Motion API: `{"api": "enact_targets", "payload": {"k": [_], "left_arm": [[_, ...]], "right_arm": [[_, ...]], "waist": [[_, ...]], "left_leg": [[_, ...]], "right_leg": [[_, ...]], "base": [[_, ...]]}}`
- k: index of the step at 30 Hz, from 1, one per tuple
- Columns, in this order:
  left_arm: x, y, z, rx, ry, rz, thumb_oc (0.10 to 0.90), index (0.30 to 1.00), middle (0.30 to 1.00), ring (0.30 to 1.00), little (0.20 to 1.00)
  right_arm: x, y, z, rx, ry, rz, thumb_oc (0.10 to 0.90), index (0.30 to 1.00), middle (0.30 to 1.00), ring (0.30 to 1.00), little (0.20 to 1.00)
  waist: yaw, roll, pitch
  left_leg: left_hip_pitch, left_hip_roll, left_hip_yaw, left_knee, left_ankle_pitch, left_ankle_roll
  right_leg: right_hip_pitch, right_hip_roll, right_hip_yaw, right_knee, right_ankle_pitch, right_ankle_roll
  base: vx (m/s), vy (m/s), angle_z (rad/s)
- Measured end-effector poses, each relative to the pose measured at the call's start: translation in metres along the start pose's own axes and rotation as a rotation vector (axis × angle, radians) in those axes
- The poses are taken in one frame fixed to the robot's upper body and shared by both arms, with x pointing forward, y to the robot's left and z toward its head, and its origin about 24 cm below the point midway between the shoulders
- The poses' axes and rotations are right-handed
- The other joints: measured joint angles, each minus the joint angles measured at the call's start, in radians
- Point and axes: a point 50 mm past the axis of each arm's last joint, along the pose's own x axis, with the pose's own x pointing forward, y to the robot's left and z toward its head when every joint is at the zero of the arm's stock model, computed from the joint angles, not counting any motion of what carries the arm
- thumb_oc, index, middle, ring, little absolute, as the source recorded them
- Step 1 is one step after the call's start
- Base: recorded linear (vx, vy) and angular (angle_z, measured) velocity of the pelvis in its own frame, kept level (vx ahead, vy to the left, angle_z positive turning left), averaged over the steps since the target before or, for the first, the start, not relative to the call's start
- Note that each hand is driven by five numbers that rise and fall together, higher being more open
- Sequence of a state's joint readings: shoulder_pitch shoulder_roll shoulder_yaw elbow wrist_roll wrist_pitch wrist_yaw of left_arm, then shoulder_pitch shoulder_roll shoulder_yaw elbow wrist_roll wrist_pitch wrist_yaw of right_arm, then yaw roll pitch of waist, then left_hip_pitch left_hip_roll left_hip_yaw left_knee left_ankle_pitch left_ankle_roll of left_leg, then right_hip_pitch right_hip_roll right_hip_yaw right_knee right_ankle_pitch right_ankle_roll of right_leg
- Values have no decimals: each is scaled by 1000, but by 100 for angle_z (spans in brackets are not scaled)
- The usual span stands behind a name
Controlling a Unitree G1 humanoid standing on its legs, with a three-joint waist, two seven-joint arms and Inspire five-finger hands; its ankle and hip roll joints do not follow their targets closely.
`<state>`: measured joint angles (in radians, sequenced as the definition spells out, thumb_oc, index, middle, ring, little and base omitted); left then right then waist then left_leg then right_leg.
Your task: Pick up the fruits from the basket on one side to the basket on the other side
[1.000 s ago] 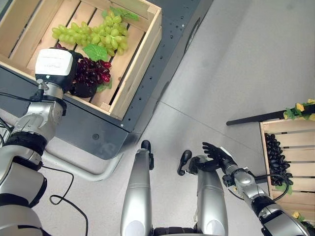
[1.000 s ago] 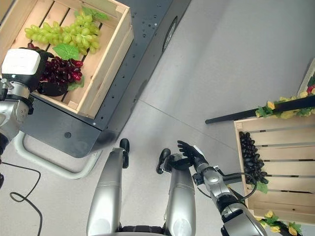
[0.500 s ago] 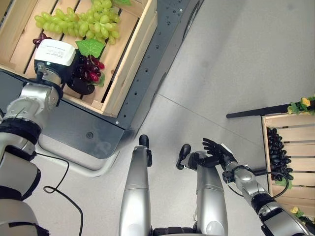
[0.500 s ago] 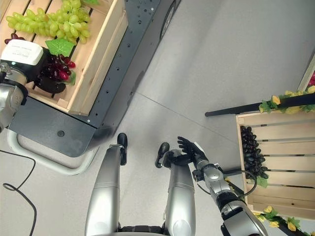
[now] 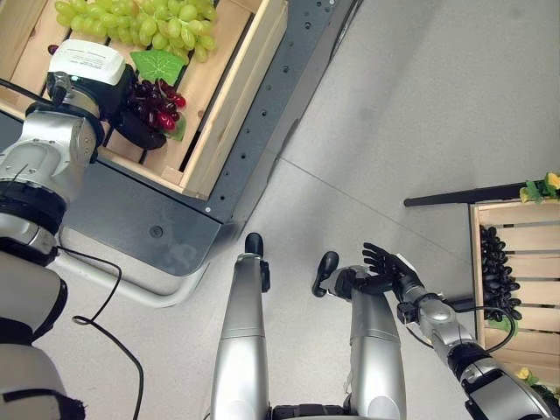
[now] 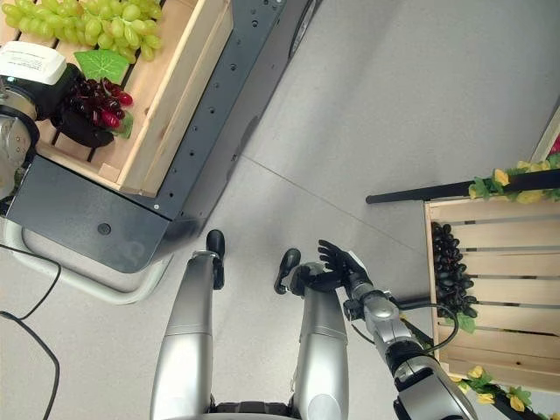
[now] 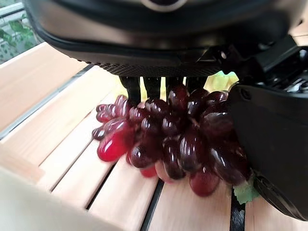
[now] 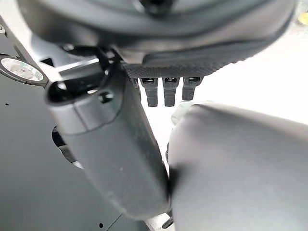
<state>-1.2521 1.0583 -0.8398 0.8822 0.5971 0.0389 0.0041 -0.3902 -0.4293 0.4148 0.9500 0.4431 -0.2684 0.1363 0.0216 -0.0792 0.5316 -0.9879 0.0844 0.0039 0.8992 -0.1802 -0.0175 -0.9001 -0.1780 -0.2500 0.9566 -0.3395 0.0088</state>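
Note:
A bunch of dark red grapes with a green leaf lies in the wooden crate at the upper left. My left hand is still nearly open round that bunch, just starting to close; in the left wrist view its fingers and thumb close on the red grapes just above the slats. A bunch of green grapes lies farther back in the same crate. My right hand hangs low with straight fingers, holding nothing. A second wooden crate at the right edge holds black grapes.
The left crate rests on a dark metal stand with a pale tubular foot. A black bar with yellow flowers and leaves runs above the right crate. Grey floor lies between the two crates.
The whole picture has shifted, so the camera moved. My left hand has moved down round the red grapes, still nearly open. The right hand has barely moved.

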Motion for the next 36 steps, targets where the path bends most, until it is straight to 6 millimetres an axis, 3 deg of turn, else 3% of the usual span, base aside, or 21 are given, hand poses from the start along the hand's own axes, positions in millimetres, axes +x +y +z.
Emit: {"api": "enact_targets", "payload": {"k": [5,9,10,13,14,17,21,25,26,29,36], "left_arm": [[-1,-7,0,26,-18,-9,400,300,300,300,300],[-6,-35,-2,19,-15,-53,400,300,300,300,300],[-10,-52,-2,-30,-5,-89,400,300,300,300,300],[-14,-70,3,-160,13,-128,400,300,300,300,300],[-19,-84,6,-323,31,-135,400,300,300,300,300],[-33,-116,11,-531,63,-184,400,300,300,300,300],[-36,-121,7,-698,112,-167,400,300,300,300,300],[-43,-128,-5,-1035,231,-114,400,300,300,300,300],[-48,-134,-8,-1216,283,-82,400,300,300,300,300],[-56,-146,-2,-1462,342,-51,400,300,300,300,300],[-56,-137,14,-1597,270,-4,400,300,300,300,300]], "right_arm": [[0,1,1,0,-6,2,800,900,900,900,900],[1,1,2,1,-9,4,800,900,900,900,900],[0,2,1,3,-7,5,800,900,900,900,900],[-3,4,-5,8,8,8,800,900,900,900,900],[-5,5,-10,13,22,9,800,900,900,900,900],[-14,13,-28,36,63,21,800,900,900,900,900],[-19,20,-35,54,71,34,800,900,900,900,900],[-20,34,-31,85,30,62,800,900,900,900,900],[-20,37,-30,94,19,70,800,900,900,900,900],[-22,44,-29,111,2,83,800,900,900,900,900],[-20,50,-8,125,-88,93,800,900,900,900,900]], "waist": [[-8,0,0],[-25,-2,0],[-39,-3,0],[-47,-5,-1],[-46,-5,-1],[-45,-5,-1],[-35,-5,-1],[-30,-3,-2],[-30,-3,-3],[-31,6,-10],[-33,16,-20]], "left_leg": [[21,0,4,-2,1,7],[82,2,25,-20,-3,11],[118,2,36,-31,-7,17],[175,3,55,-54,-12,24],[217,2,68,-72,-16,27],[344,-2,87,-132,-17,31],[426,-2,92,-177,-13,29],[533,0,108,-271,7,23],[574,-5,116,-313,20,21],[665,-10,120,-390,37,18],[834,-19,138,-561,88,16]], "right_leg": [[22,1,2,-5,7,1],[74,4,19,-31,15,14],[107,4,27,-47,19,20],[157,4,40,-74,25,30],[190,6,53,-95,29,37],[303,11,72,-153,40,53],[382,14,74,-198,46,58],[476,19,76,-282,66,57],[512,26,77,-322,80,58],[600,30,73,-394,97,64],[750,37,70,-540,138,71]], "base": [[-7,-5,-1],[-26,-32,-9],[-23,-29,-14],[2,-24,-13],[29,-18,-16],[-18,-58,-16],[-26,-69,-4],[34,-40,-9],[48,-12,-6],[67,-17,-1],[66,-49,-3]]}}
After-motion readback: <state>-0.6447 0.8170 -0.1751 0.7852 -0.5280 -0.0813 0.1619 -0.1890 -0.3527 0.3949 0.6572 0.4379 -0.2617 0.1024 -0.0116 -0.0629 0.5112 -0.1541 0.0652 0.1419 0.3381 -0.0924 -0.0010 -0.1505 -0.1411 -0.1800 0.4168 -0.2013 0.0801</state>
